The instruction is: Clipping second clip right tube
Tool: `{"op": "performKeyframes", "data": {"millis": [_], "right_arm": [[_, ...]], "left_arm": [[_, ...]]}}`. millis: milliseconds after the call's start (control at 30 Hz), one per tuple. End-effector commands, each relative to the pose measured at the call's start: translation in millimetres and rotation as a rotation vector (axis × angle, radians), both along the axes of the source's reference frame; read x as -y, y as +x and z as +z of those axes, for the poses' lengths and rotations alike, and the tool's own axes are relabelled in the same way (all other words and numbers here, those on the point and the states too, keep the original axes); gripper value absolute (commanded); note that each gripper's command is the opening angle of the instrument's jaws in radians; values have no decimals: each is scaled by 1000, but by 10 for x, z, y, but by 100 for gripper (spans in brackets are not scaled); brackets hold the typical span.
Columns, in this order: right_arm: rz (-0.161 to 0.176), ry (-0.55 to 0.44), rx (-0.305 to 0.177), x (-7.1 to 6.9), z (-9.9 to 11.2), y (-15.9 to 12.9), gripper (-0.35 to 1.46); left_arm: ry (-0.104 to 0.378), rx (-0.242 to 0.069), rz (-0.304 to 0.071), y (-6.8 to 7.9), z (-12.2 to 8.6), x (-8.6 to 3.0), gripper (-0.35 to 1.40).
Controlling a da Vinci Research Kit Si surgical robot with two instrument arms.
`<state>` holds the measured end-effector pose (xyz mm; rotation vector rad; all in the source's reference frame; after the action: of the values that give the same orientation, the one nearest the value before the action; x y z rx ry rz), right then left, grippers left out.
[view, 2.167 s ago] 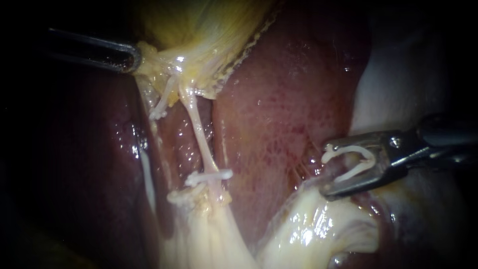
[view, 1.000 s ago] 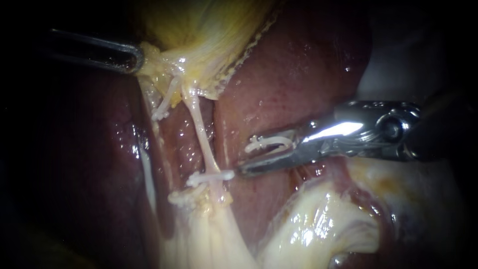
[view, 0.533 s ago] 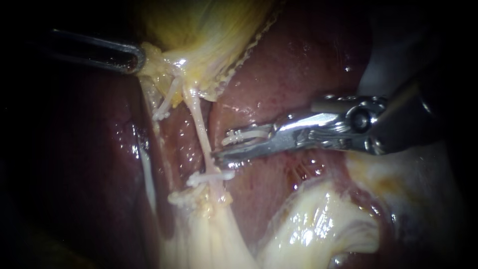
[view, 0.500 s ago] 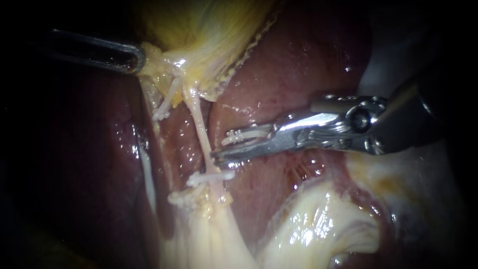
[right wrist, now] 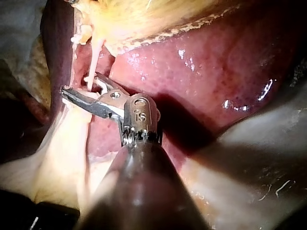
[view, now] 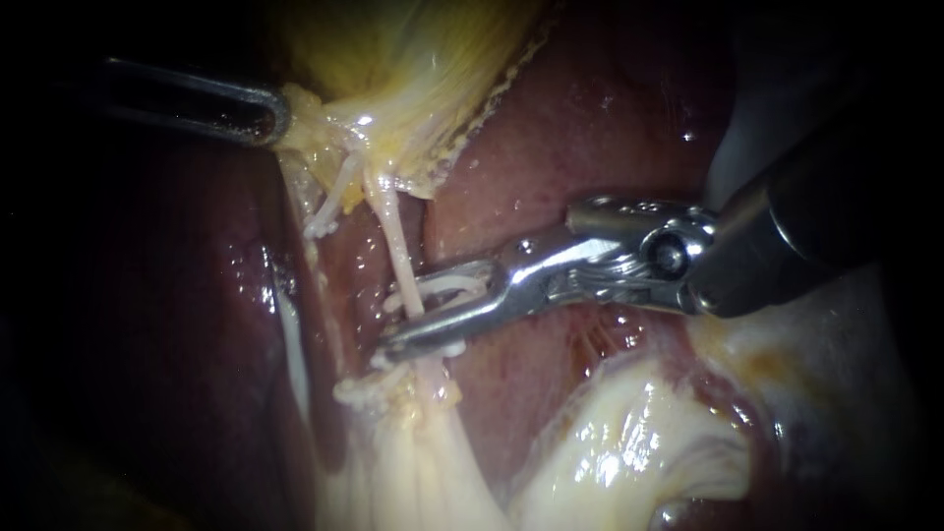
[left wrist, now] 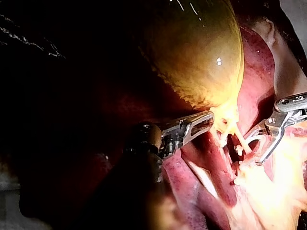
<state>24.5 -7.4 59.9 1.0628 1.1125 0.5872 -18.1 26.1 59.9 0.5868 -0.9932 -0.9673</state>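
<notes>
Your right instrument (view: pixel 398 320) comes in from the right with its jaws apart. They carry an open clip (view: pixel 452 285), a white one that sits against both jaws. The right tube (view: pixel 398 256) runs straight through that gap: one jaw lies on the near side of it, the other on the far side, and the open clip's arms straddle the tube. In the right wrist view the pale tube passes between the two jaw tips (right wrist: pixel 79 85) in the same way.

Just under the lower jaw a placed clip (view: pixel 454 347) sits on the same tube. Most of it is hidden by the jaw, and only its white ends show. Beyond the jaw tips, a shorter strand, the left tube (view: pixel 329 202), hangs beside the right one. It is clear of your jaws.

Your left instrument (view: pixel 265 113) is well apart from the right one, up at the far end of the tubes. Its jaws are together, clamped on the pale lower edge of the gallbladder (view: pixel 413 69). The left wrist view shows its tip (left wrist: pixel 206 122) meeting that yellow tissue. The liver (view: pixel 590 128) lies behind and beneath your right instrument's shaft.
</notes>
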Motion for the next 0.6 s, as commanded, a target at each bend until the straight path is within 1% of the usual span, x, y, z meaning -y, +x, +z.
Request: {"op": "performKeyframes", "data": {"millis": [33, 267, 400, 600], "right_arm": [[-3, -4, -24, 1, 1, 2, 43], [-22, 25, -147, 2, 2, 9, 40], [-37, 39, -189, 4, -1, 10, 38], [-68, 40, -217, 10, -11, 13, 34]], "left_arm": [[0, 0, 0, 0, 0, 0, -35], [0, 0, 0, -1, 1, 0, -35], [-1, -1, -1, -1, 1, 0, -35], [-1, -1, 0, -2, 1, 0, -35]]}}
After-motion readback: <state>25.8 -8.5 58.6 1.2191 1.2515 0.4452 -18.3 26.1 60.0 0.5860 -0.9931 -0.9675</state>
